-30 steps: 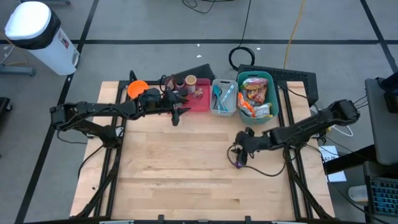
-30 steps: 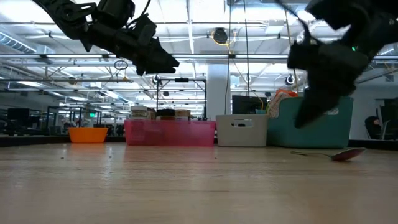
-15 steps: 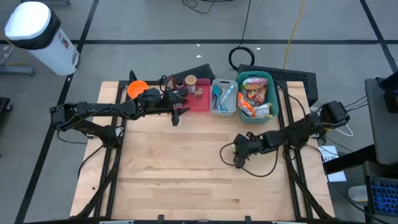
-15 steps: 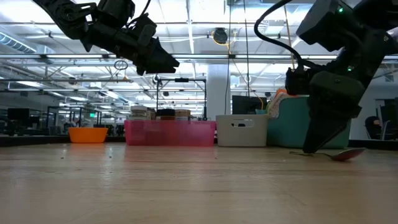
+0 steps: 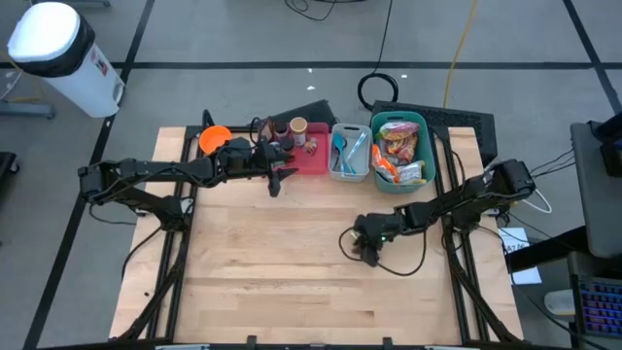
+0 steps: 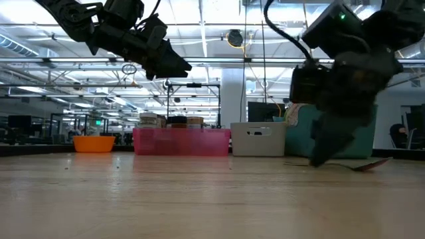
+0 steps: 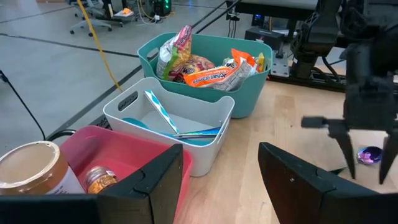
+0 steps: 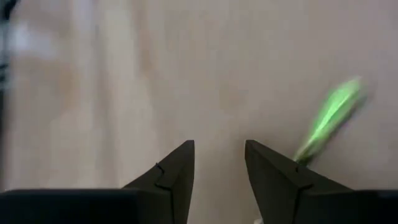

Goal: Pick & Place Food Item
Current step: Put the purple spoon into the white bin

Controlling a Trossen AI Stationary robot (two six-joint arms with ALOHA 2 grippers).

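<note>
- Step: right gripper (image 5: 362, 249) hangs low over the worktop (image 5: 272, 282) in front of the teal bin (image 5: 428, 146), jaws parted, empty.
- Food packets (image 5: 397, 154) lie inside that bin.
- Left gripper (image 5: 282, 179) waits left of it, jaws open.
- Next: likely grasp the spoon on the worktop.

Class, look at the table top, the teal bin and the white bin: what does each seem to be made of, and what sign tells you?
Table top: looks like pale wood in joined strips with a matt finish; grain lines and plank seams show.
Teal bin: probably moulded plastic, smooth with a slight sheen, one even colour, rounded rim.
White bin: likely plastic too, smooth with a moulded handle slot in its wall.
</note>
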